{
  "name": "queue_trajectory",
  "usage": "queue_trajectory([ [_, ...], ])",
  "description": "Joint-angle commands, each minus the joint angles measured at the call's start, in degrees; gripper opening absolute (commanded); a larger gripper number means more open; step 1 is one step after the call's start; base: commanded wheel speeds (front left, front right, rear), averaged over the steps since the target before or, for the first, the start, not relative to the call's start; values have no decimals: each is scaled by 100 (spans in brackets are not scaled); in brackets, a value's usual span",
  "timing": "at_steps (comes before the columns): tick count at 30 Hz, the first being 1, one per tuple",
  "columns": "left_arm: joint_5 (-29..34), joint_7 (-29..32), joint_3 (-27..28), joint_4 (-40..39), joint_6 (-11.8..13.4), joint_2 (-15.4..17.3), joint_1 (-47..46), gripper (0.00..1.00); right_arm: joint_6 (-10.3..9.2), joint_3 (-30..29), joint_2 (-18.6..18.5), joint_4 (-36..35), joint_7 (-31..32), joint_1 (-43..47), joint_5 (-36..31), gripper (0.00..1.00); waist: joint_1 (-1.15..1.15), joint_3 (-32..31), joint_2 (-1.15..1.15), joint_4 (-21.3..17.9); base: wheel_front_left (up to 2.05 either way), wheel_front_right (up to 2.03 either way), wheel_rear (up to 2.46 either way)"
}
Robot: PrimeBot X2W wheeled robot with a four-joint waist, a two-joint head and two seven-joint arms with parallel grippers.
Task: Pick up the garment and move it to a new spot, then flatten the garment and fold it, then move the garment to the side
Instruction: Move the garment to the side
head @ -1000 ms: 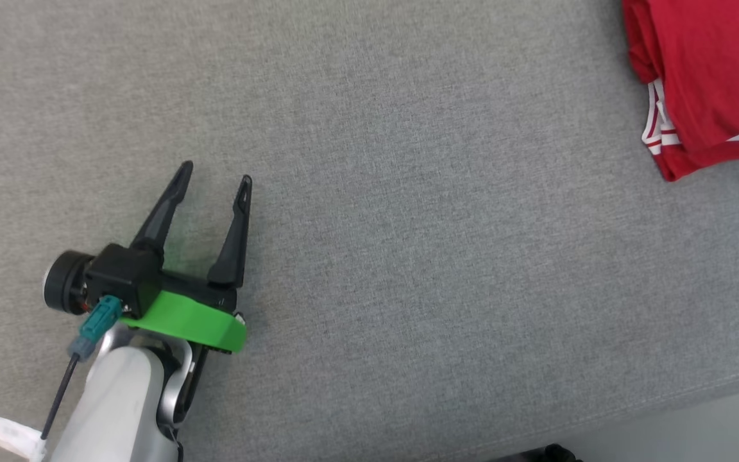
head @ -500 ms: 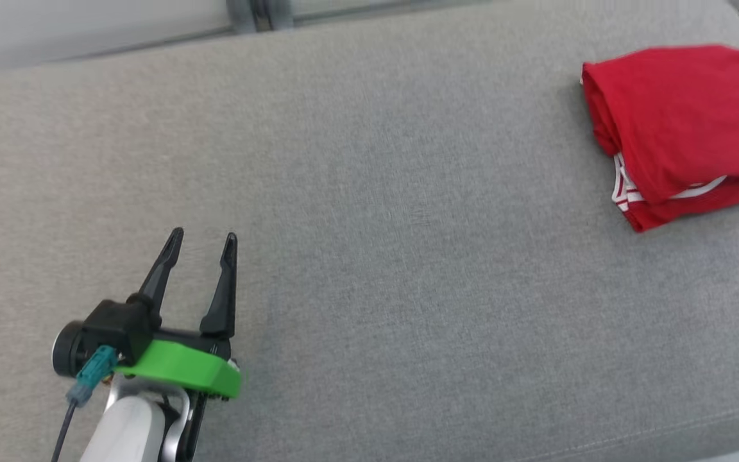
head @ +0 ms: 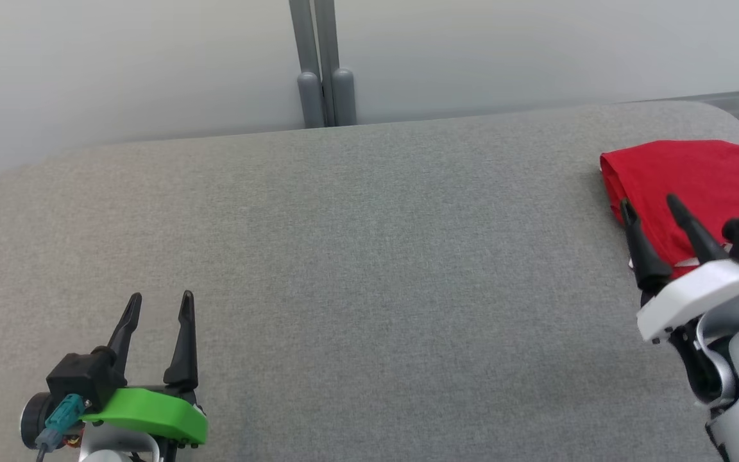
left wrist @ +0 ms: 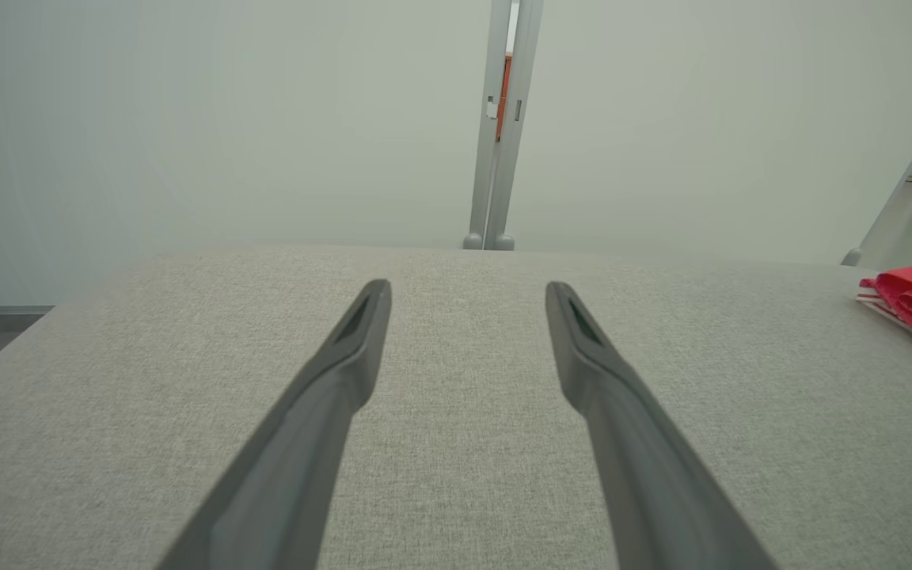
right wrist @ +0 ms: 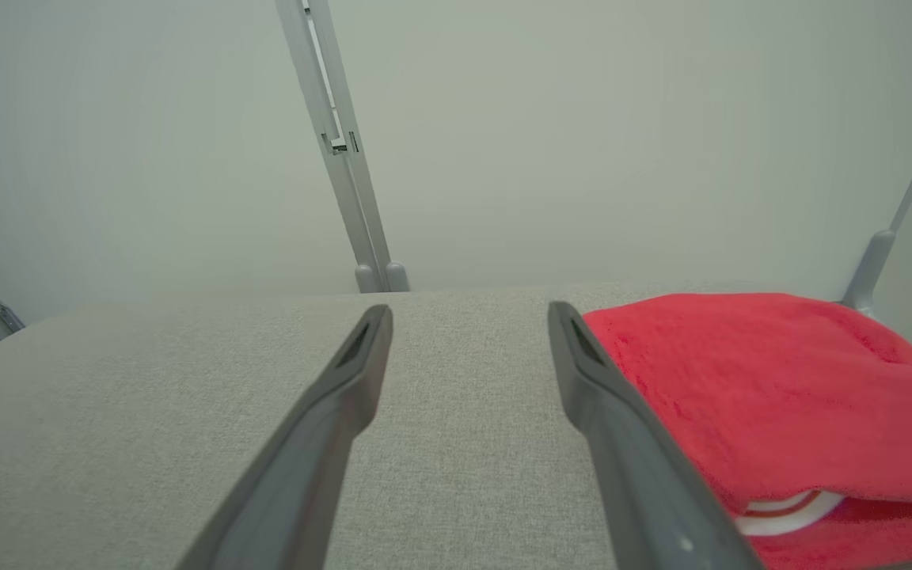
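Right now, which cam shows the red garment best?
Right wrist view: the folded red garment is large and close, white trim visible. Head view has it cut off at the right edge behind the right gripper; left wrist view catches a sliver.

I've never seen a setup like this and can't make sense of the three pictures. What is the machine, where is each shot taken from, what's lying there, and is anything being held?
It is a wheeled robot with two arms, each ending in a gripper with two long dark fingers. One picture comes from a camera on its head, looking down at a grey cushion. There the left gripper shows at the lower left and the right gripper at the right. The other two pictures come from cameras on the wrists, each looking along its own fingers. A folded red garment with white trim lies at the cushion's right end; the right wrist view shows it beside that gripper. Both grippers are open and hold nothing. Behind the cushion is a pale wall.
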Motion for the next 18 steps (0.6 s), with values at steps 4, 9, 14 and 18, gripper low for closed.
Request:
queue_trajectory([
  [4, -53, -40, 63, 217, 121, -57, 117, 100, -9, -94, 302, -359, -46, 775, 190, 100, 1, -246, 0, 328, 0, 0, 0],
  [9, -80, -112, 101, 380, 153, -83, 129, 100, -9, -27, 448, -622, -204, 1285, 147, 100, 1, -262, 0, 362, 0, 0, 0],
  [14, 21, -223, 161, 362, 132, -138, 245, 100, -9, 6, 539, -683, -444, 1562, 61, 100, 1, -332, 0, 337, 0, 0, 0],
  [18, 107, -257, 211, 391, 99, -178, 287, 100, -9, -7, 606, -689, -526, 1681, -12, 100, 1, -386, 0, 357, 0, 0, 0],
])
